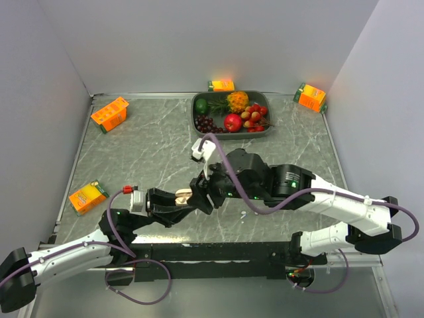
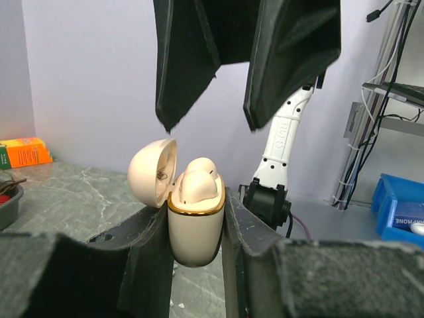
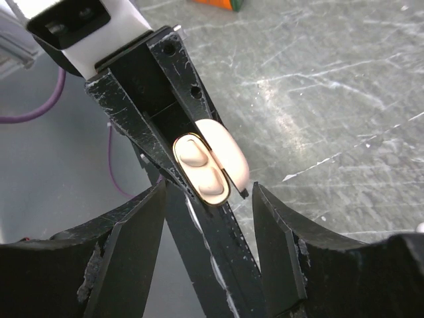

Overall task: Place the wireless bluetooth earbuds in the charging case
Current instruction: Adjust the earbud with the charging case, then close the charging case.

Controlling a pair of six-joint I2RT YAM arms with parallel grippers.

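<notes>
The charging case (image 2: 195,228) is cream-beige with a gold rim, and its lid (image 2: 154,172) is swung open to the left. My left gripper (image 2: 195,207) is shut on the case body and holds it upright above the table. In the right wrist view, two rounded cream earbuds (image 3: 202,169) sit side by side in the case (image 3: 232,159). One earbud (image 2: 197,180) rises above the rim. My right gripper (image 3: 209,188) is open just above the case, one finger on each side, touching nothing. From above, both grippers meet over the case (image 1: 183,195).
A grey tray (image 1: 199,106) of fruit stands at the back centre. Orange juice cartons lie at the back (image 1: 221,85), back right (image 1: 310,97), back left (image 1: 110,113) and left edge (image 1: 87,197). A few white specks (image 1: 244,214) lie on the table near the right arm.
</notes>
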